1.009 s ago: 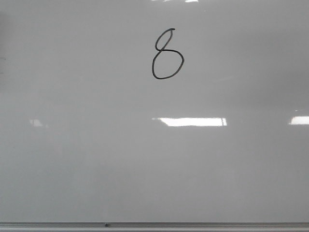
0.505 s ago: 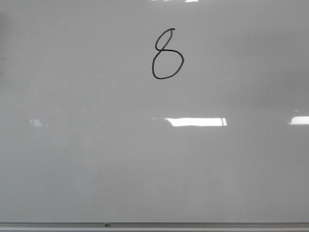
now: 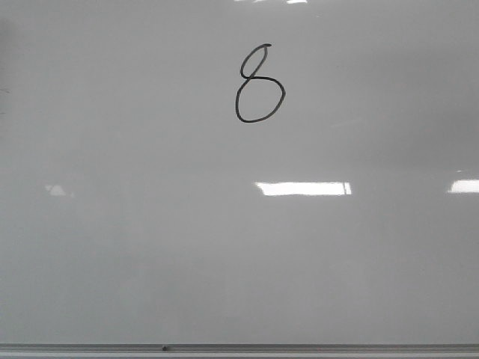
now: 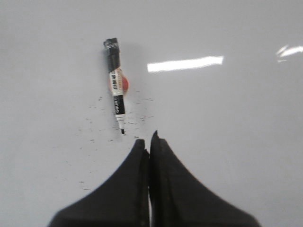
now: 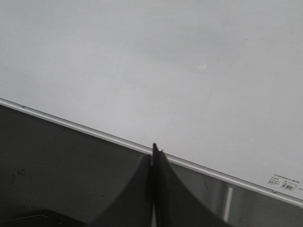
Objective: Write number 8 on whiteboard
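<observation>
The number 8 (image 3: 260,84), drawn in thin black marker, stands high on the whiteboard (image 3: 239,247) in the front view. No gripper shows in that view. In the left wrist view my left gripper (image 4: 149,142) is shut and empty above the whiteboard (image 4: 227,118). A black-and-white marker (image 4: 116,87) lies uncapped on the board just beyond the fingertips, tip toward them. In the right wrist view my right gripper (image 5: 155,150) is shut and empty, over the whiteboard's metal edge strip (image 5: 94,133).
Small black ink specks (image 4: 94,127) dot the board around the marker's tip. A small orange-red thing (image 4: 126,83) sits against the marker. Beyond the board's edge is a dark surface (image 5: 61,165). A small label (image 5: 285,184) is in the board's corner. Light glares (image 3: 303,188) reflect on the board.
</observation>
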